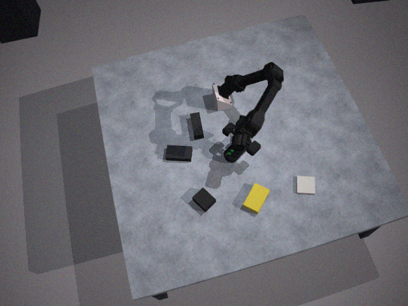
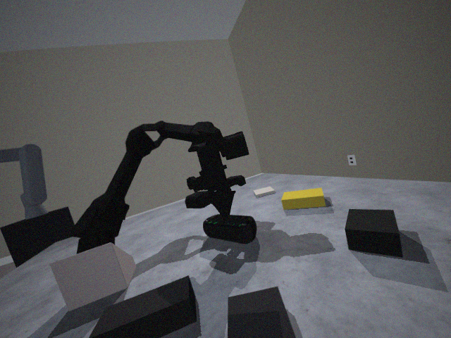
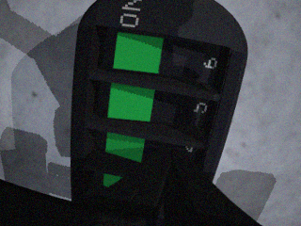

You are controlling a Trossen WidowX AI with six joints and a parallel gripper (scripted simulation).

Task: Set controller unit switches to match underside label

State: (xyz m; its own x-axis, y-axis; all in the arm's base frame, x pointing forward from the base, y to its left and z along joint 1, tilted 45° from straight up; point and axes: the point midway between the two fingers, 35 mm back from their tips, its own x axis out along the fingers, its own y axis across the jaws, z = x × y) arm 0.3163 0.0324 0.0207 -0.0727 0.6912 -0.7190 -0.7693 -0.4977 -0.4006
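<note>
- The shut gripper (image 3: pixel 165 214) covers the near end of the controller unit (image 3: pixel 157 88), hiding its lower switches.
- The number beside the third green switch (image 3: pixel 126 146) is too blurry to read.
- The unit's bottom label is hidden.

The single black arm (image 2: pixel 120 182) is raised from its base to a high elbow, and the forearm is roughly level. The gripper (image 2: pixel 225 213) is pointed at the bench, its jaws closed together with nothing held between them.
</note>
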